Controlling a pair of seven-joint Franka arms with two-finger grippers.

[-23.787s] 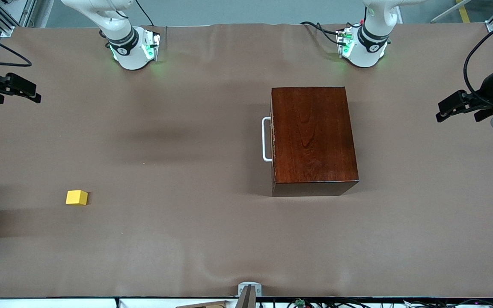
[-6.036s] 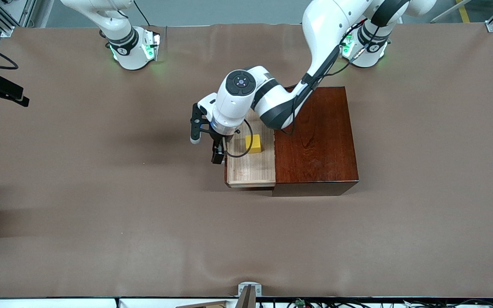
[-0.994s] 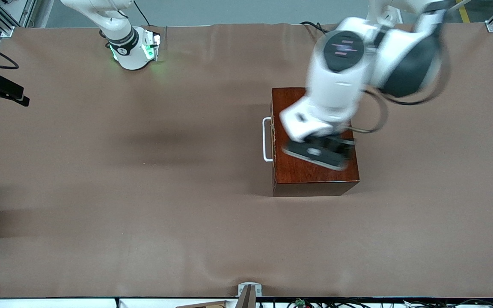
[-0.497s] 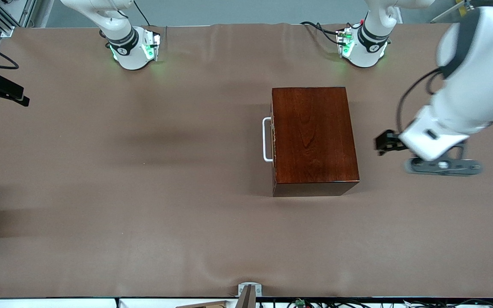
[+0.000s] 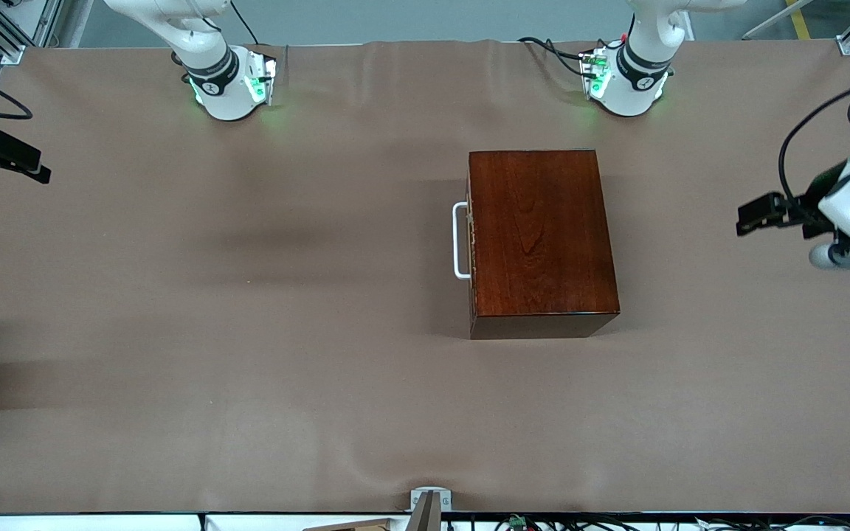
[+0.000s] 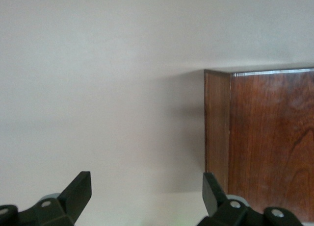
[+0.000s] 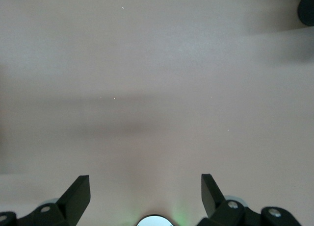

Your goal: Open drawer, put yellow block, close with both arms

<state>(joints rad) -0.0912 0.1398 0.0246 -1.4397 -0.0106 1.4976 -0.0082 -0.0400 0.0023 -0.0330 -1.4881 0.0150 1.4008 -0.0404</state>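
The dark reddish-brown wooden box (image 5: 539,236) stands mid-table with its drawer pushed fully in; only the white U-shaped handle (image 5: 459,240) shows on the side facing the right arm's end. The yellow block is hidden. My left gripper (image 5: 753,214) is open and empty, up over the table's edge at the left arm's end. In the left wrist view its fingers (image 6: 78,191) are spread wide, with a corner of the box (image 6: 260,133) in sight. My right gripper (image 5: 23,158) is open and empty over the table's edge at the right arm's end, its fingers (image 7: 78,194) wide over bare table.
The brown table cover (image 5: 248,295) is bare apart from the box. The two green-lit arm bases (image 5: 229,85) (image 5: 624,81) stand along the edge farthest from the front camera. A small metal bracket (image 5: 429,501) sits at the nearest edge.
The left arm has swung away from over the box to the table's edge at its own end. The drawer, open with the block inside six seconds ago, is shut. The right arm has not moved.
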